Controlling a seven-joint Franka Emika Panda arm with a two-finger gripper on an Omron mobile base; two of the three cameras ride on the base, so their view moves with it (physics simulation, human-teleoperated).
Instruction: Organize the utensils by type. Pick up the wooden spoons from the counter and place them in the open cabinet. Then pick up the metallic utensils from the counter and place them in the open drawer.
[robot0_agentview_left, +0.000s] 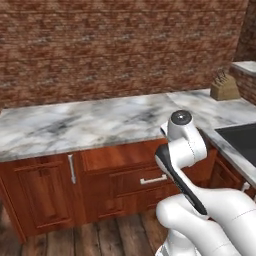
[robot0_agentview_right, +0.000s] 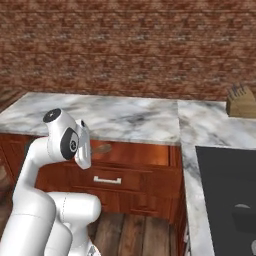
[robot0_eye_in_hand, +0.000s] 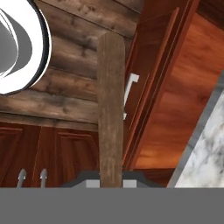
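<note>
Rising straight from the gripper (robot0_eye_in_hand: 110, 183) in the hand view, a brown wooden spoon handle (robot0_eye_in_hand: 110, 109) stands clamped between the closed fingers, with plank floor and red-brown cabinet fronts beyond. I judge it light, rigid and slightly grippy; a pinch low on the handle suits it, though the long free end could swing against a cabinet edge.

From the left base view, the arm folds down before the marble worktop (robot0_agentview_left: 85, 122).

From the right base view, the spoon's bowl (robot0_agentview_right: 103, 148) shows beside the wrist, under the worktop's edge.
</note>
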